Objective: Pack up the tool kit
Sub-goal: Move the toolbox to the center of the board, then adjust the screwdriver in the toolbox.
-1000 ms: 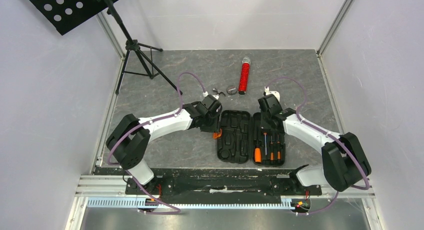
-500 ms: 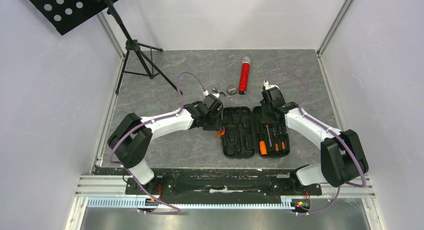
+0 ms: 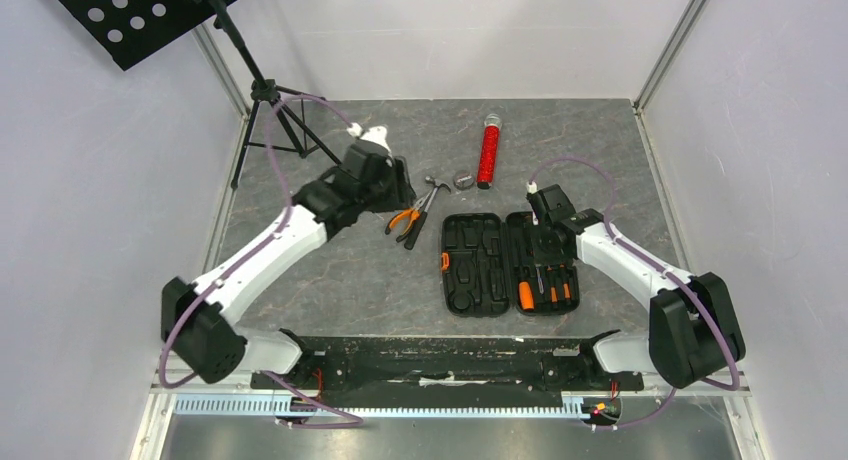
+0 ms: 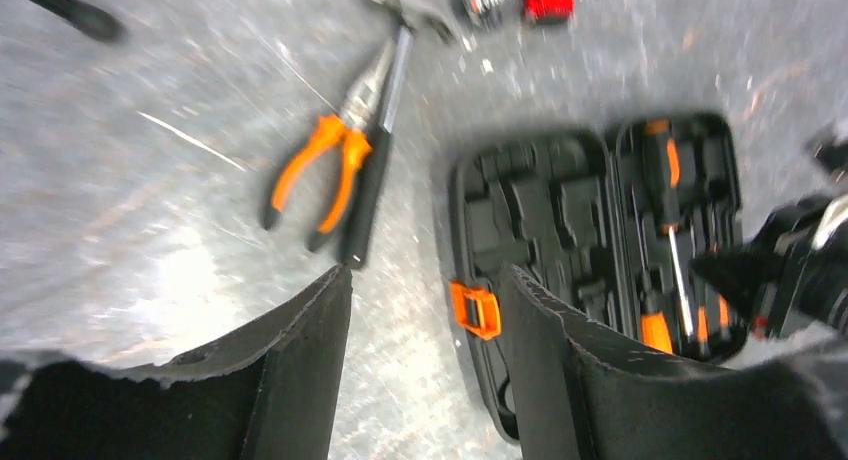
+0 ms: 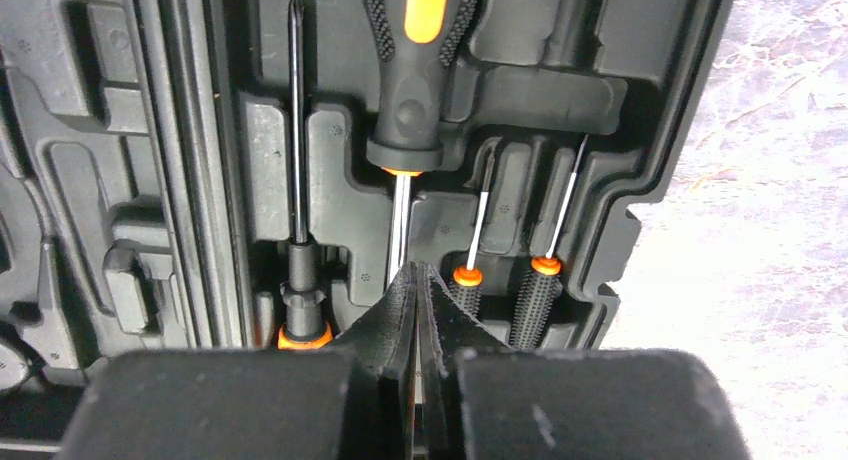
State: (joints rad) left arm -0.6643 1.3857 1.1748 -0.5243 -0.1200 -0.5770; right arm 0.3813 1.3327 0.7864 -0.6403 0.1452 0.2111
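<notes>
- What just changed: the left pincer (image 3: pixel 398 188) was parked at the case's left edge by the orange latch (image 3: pixel 444 263) a sec ago. Now it's swung out to abt 10 o'clock from the case (image 3: pixel 470 270), well apart from it.
- That move uncovered the pliers (image 3: pixel 405 220) + hammer (image 3: pixel 430 193). They lie side by side on the tabletop (image 3: pixel 330 280), look to be touching, just at the pincer's 6 o'clock.
- Left pincer state: fingers spread wide, nothing between em (wrist cam's blurry tho).
- The case also slid a bit toward 1 o'clock vs a sec ago. It lies open + flat, left half's slots look empty, and the right half has the screwdrivers (image 3: pixel 545 290) seated.
- Right pincer (image 3: pixel 548 242) sits over that right half, fingers pressed together w/ nothing in em. Its tip is right by the big screwdriver (image 5: pixel 410 70)'s shaft, can't tell if touching.
- Imo drivers are done and pliers + hammer are what's left. Left arm looks lined up to grab one, then it's lid shut + latch.
- Red tube (image 3: pixel 488 155) is at 12 o'clock from the case, not part of the kit.
</notes>
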